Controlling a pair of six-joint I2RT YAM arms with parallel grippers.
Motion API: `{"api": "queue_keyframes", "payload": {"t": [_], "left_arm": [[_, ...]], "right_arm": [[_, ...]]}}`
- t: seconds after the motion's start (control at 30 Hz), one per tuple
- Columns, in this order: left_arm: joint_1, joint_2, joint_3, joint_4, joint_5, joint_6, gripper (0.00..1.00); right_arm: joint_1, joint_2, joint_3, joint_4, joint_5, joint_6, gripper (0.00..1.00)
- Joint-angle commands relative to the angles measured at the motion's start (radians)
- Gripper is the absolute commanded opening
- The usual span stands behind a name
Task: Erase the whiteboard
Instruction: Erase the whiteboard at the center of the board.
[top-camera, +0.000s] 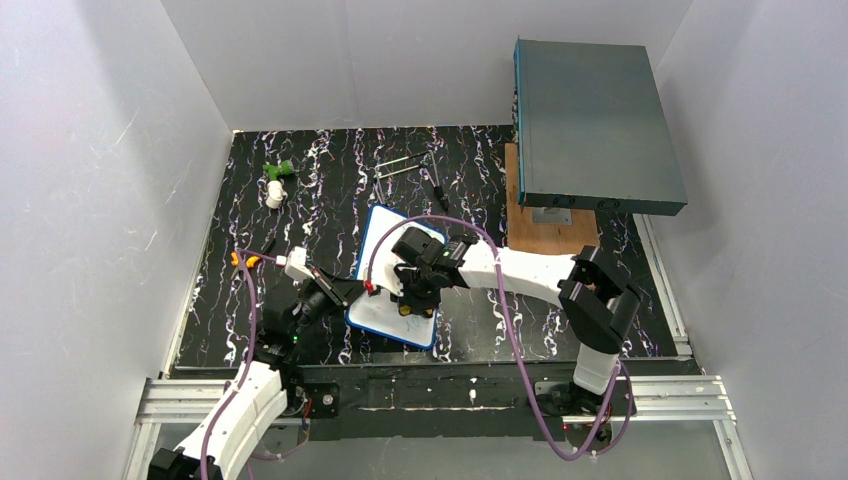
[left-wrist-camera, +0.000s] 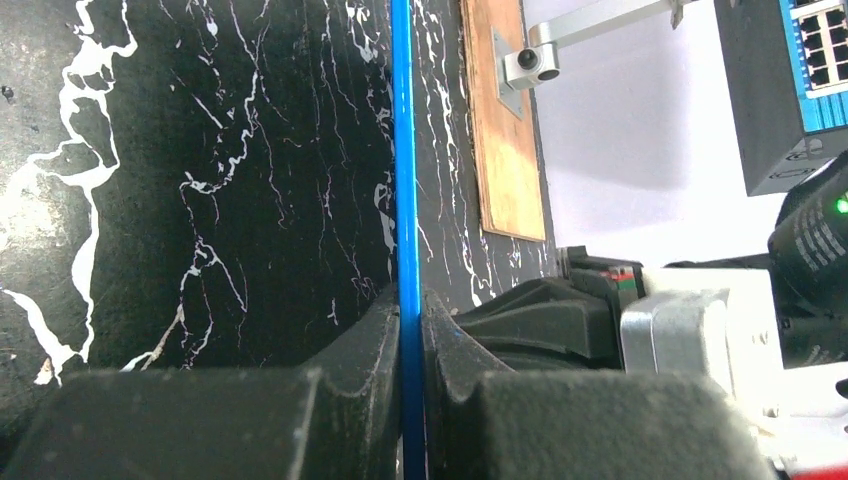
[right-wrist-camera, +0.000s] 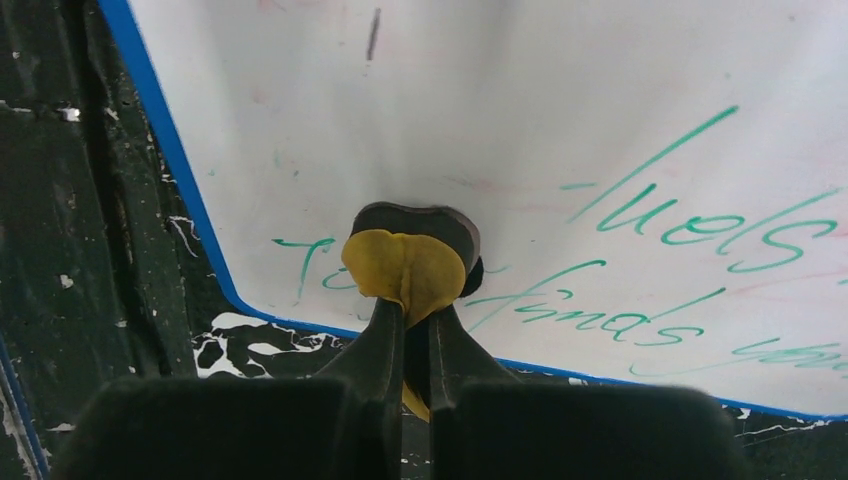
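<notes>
Under everything: black, white-veined marble-pattern desk (top-camera: 330, 200).
Far right corner: large grey-teal flat box (top-camera: 595, 120) on a brown wooden board (top-camera: 520, 215), well apart from the work.
Task's thing: small rectangular whiteboard with a blue rounded frame (top-camera: 388, 235), held up at mid-desk between the two arms. Green handwriting (right-wrist-camera: 690, 225) covers its near part, so erasing looks barely begun.
Handling: likely light, thin and stiff, with a slick face. It would probably skid under a wipe unless pinned. The frame edge is the sensible hold, since it leaves the face free.
Left pincer (left-wrist-camera: 408, 300): clenched on the blue frame at the board's left edge, steadying it.
Right pincer (right-wrist-camera: 408, 315): clenched on a yellow soft pad with a dark backing (right-wrist-camera: 405, 265), which seems to press on the white face beside the green words.
Risk: a hard push could twist the board out of the left grip.
</notes>
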Motion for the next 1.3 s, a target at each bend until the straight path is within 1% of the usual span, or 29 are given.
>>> {"api": "queue_keyframes", "payload": {"t": [0.0,0.13,0.27,0.33,0.5,0.67,0.73,0.97,1.07,1.13,1.27], "left_arm": [[-0.008,-0.016,0.056,0.050,0.057,0.011,0.00],[-0.008,-0.012,0.063,0.035,0.062,0.016,0.00],[-0.008,-0.027,0.063,0.020,0.064,0.023,0.00],[-0.008,-0.034,0.066,0.009,0.070,0.030,0.00],[-0.007,-0.038,0.072,-0.007,0.094,0.041,0.00],[-0.008,0.006,0.077,0.008,0.121,0.046,0.00],[-0.008,0.026,0.080,0.020,0.130,0.045,0.00],[-0.008,0.051,0.087,0.026,0.143,0.046,0.00],[-0.008,0.050,0.085,0.021,0.144,0.048,0.00],[-0.009,0.050,0.088,0.019,0.144,0.046,0.00],[-0.007,0.043,0.089,0.012,0.142,0.045,0.00]], "right_arm": [[0.056,-0.015,-0.010,-0.012,-0.058,-0.050,0.01],[0.097,-0.030,-0.014,-0.060,-0.123,-0.104,0.01],[0.097,-0.020,-0.014,-0.036,-0.076,-0.090,0.01],[0.072,-0.016,-0.008,0.003,-0.022,-0.042,0.01],[-0.042,-0.032,0.009,0.100,0.069,0.103,0.01],[-0.088,-0.052,-0.010,0.150,0.117,0.148,0.01],[-0.089,-0.045,-0.008,0.149,0.100,0.154,0.01],[-0.047,-0.061,0.003,0.105,-0.074,0.140,0.01],[-0.037,-0.064,0.012,0.108,-0.093,0.160,0.01],[-0.038,-0.059,0.014,0.133,-0.055,0.189,0.01],[-0.060,-0.043,0.018,0.185,0.076,0.259,0.01]]}}
